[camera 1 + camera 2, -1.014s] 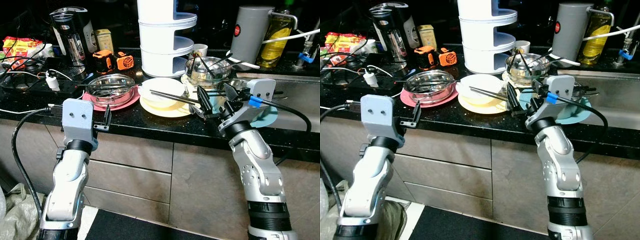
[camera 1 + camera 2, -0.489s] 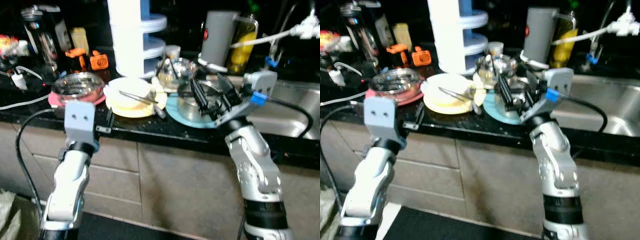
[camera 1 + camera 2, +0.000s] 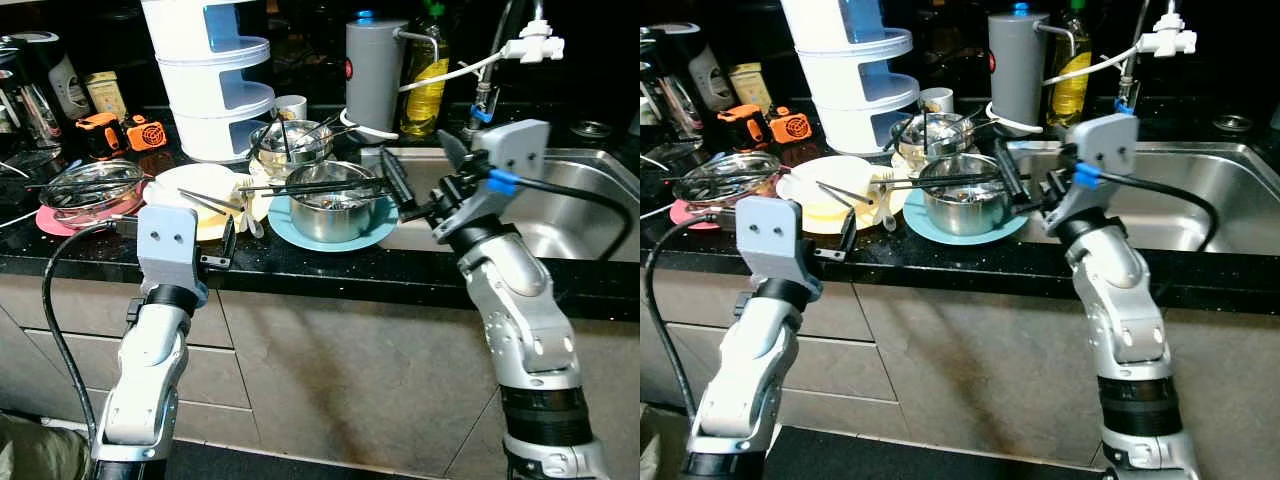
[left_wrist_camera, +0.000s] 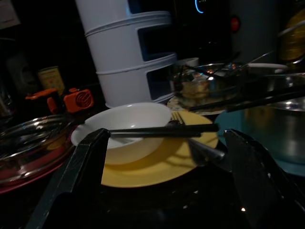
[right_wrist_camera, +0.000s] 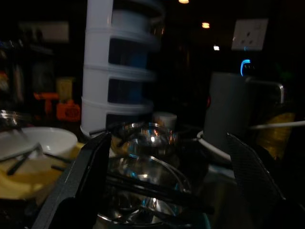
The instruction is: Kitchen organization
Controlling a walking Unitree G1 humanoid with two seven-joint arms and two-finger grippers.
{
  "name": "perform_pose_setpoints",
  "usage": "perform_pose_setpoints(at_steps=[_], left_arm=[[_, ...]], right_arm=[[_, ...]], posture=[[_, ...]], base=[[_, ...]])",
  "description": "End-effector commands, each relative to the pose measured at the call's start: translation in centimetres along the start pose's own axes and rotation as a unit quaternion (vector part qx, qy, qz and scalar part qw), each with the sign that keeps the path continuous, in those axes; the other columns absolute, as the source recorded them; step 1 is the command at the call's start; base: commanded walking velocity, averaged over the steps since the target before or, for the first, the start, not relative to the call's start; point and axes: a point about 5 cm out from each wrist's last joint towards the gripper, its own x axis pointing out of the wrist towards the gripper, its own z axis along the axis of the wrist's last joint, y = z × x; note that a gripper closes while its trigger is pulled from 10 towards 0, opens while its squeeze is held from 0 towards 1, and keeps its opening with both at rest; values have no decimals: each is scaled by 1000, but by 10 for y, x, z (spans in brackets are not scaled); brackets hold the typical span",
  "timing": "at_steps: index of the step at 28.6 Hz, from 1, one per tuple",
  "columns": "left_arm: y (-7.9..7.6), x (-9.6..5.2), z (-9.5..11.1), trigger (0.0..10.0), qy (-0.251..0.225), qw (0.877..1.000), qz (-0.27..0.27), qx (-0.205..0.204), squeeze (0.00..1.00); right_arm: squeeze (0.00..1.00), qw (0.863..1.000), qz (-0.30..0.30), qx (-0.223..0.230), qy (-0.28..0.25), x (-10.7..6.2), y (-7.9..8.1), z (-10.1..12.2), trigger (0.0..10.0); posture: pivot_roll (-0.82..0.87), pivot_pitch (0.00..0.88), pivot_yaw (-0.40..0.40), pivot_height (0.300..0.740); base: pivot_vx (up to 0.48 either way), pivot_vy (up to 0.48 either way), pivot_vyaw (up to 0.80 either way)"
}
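- Left eye view: since a second ago the whole scene has slid leftward, so our camera has turned toward the stainless sink [image 3: 590, 215]; the dishes themselves lie as before. Our right gripper [image 3: 425, 190] now hangs over the counter edge just beside the steel pot [image 3: 333, 203] on the teal plate [image 3: 300, 233], fingers spread apart and holding nothing. Black chopsticks [image 3: 310, 185] lie across the pot's rim.
- Right eye view: our left gripper [image 3: 847, 238] sits at the counter edge in front of the yellow plate [image 3: 830, 215] with its white bowl [image 3: 835, 180]; fingers parted, empty. The glass bowl [image 3: 725, 178] on a pink plate rests farther to our left.
- Left wrist view: between the released fingers we see the white bowl on the yellow plate, a pair of chopsticks [image 4: 162, 130] laid across it, and the white tiered rack [image 4: 131, 52] behind.
- Right wrist view: dim, yet the pot and its chopsticks sit between the open fingers, with the grey kettle [image 5: 228, 112] beyond.
- We judge the turn brings the sink within reach, so the pot seems the likely first pick.
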Motion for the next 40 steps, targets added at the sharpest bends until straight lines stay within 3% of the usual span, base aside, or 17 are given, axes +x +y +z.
perform_pose_setpoints(at_steps=[1, 2, 3, 5, 12, 18, 21, 25, 29, 30, 31, 33, 39, 40], left_arm=[[5, -1, -2, 10000, 7, 1000, 10, 9, 0], [7, -1, -4, 10000, 11, 1000, 16, 16, 0], [7, -1, -4, 10000, 11, 1000, 16, 16, 0], [11, 0, -5, 10000, 18, 999, 28, 27, 0], [15, -1, -5, 10000, 21, 998, 39, 34, 0], [16, 0, -5, 10000, 21, 998, 41, 36, 0], [16, 0, -5, 10000, 20, 998, 41, 36, 0], [16, 0, -4, 10000, 20, 998, 43, 36, 0], [15, -1, -4, 10000, 20, 998, 48, 35, 0], [15, -1, -4, 10000, 20, 998, 48, 35, 0], [16, -1, -4, 10000, 20, 998, 49, 35, 0], [16, -2, -4, 10000, 21, 998, 51, 35, 0], [17, -6, -4, 10000, 24, 997, 57, 36, 0], [17, -6, -4, 10000, 24, 997, 57, 36, 0]], right_arm=[[0, 1000, 0, -7, 17, 3, 2, -3, 10000], [0, 996, -12, -59, 65, 9, -2, -12, 10000], [0, 996, -12, -59, 65, 9, -2, -12, 10000], [0, 987, -44, -116, 106, 20, -14, -15, 10000], [0, 969, -58, -197, 134, 34, -22, -9, 10000], [0, 955, -19, -240, 173, 52, -15, -6, 10000], [0, 954, 29, -251, 159, 67, -5, 2, 10000], [0, 953, 59, -256, 150, 75, 2, 5, 10000], [0, 922, 164, -320, 144, 87, 20, 6, 10000], [0, 922, 164, -320, 144, 87, 20, 6, 10000], [0, 907, 202, -327, 173, 89, 23, 1, 10000], [0, 903, 216, -316, 193, 91, 24, -1, 10000], [0, 872, 240, -369, 217, 103, 22, 2, 10000], [0, 872, 240, -369, 217, 103, 22, 2, 10000]], posture=[[-62, 0, 16, 740], [-60, 0, 15, 740], [-60, 0, 15, 740], [-55, 0, 14, 740], [-43, 0, 7, 740], [-35, 0, 2, 740], [-34, 0, -4, 740], [-30, 0, -12, 740], [-23, 0, -26, 740], [-23, 0, -26, 740], [-20, 0, -31, 740], [-17, 0, -35, 740], [2, 0, -57, 740], [2, 0, -57, 740]], base=[[0, 0, 0], [0, 0, 0], [0, 0, 0], [0, 0, 0], [0, 0, 0], [0, 0, 0], [0, 0, 0], [0, 0, 0], [0, 0, 0], [0, 0, 0], [0, 0, 0], [0, 0, 0], [0, 0, 0], [0, 0, 0]])
